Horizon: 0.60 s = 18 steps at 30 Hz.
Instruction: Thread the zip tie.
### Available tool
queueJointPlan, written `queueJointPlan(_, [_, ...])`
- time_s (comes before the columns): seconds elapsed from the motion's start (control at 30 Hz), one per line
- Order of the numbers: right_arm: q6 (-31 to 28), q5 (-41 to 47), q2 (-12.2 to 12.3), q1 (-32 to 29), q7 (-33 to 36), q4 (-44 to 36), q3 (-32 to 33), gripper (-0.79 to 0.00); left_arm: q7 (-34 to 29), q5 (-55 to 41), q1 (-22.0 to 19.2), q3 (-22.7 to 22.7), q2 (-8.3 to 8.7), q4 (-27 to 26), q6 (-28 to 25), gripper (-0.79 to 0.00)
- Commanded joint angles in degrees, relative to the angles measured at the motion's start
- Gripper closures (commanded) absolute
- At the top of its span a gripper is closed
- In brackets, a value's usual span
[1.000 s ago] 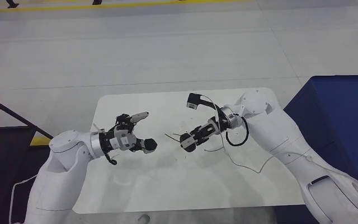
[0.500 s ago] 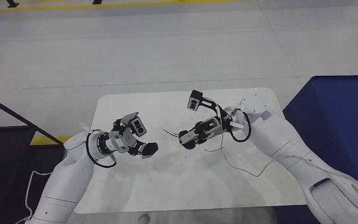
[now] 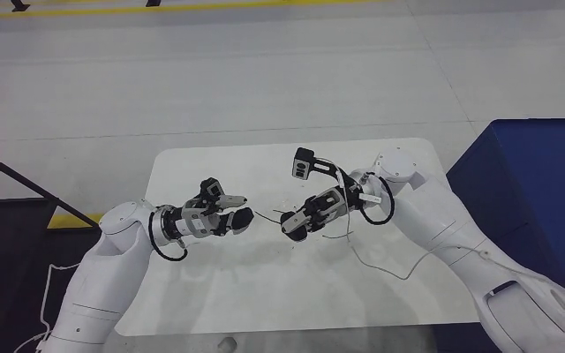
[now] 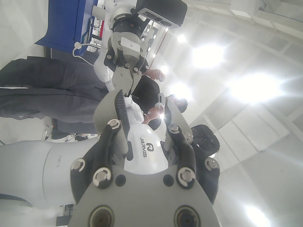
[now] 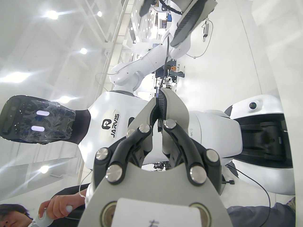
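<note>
Pinching the zip tie (image 5: 165, 67) between closed fingers, the right claw (image 5: 160, 100) sits over the middle of the white worktop (image 3: 265, 300). The tie is a thin black strap. It leaves the pinched fingertips and runs straight out toward the left claw (image 5: 167, 15). In the top view the left claw sits at about 9 o'clock from the right claw, near it but apart.

The left claw is partly open and holds nothing — its two ribbed fingers (image 5: 187, 24) stand apart, facing the right claw. The strap's free end stops just beside the tip of one of those fingers; whether it touches cannot be told. From the left wrist, the right claw's narrow closed tip shows just beyond the gap of the open claw, nearly in line with it.

Seen from above, the left arm comes in from about 8 o'clock and the right arm from about 4 o'clock. A thin white cable (image 3: 381, 265) shows over the worktop at roughly 4 o'clock from the right claw — loose and curved. A blue cabinet (image 3: 521, 194) stands off the worktop's edge at 3 o'clock.
</note>
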Motion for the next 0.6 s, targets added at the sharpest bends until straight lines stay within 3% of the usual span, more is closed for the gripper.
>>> queueJointPlan(0.0, [0.22, -0.31, -0.24, 0.09, 0.16, 0.18, 0.07, 0.000, 0.22, 0.56, 0.21, 0.11, 0.05, -0.59, -0.11, 0.000])
queueJointPlan(0.13, [0.28, -0.73, -0.66, 0.08, 0.24, 0.42, 0.36, 0.000, -0.20, 0.45, 0.57, 0.32, 0.13, -1.28, 0.40, -0.083])
queueJointPlan(0.23, [0.34, -0.92, -0.95, -0.03, 0.31, 0.45, 0.60, 0.000, 0.04, 0.66, 0.66, 0.21, 0.20, -1.62, 0.36, -0.062])
queueJointPlan(0.3, [0.42, -1.16, -1.12, -0.10, 0.28, 0.35, 0.78, 0.000, 0.49, 1.04, 0.80, 0.07, 0.26, -1.72, 0.08, -0.089])
queueJointPlan(0.4, [0.44, -1.57, -1.27, -0.29, 0.47, 0.17, 1.19, 0.000, 0.69, 0.94, 0.90, -0.15, 0.32, -1.45, -0.11, -0.200])
queueJointPlan(0.57, [0.60, -2.34, -1.38, -0.88, 0.60, -0.25, 2.00, 0.000, 0.44, 0.89, 1.41, 0.36, 0.32, -2.20, -0.12, -0.160])
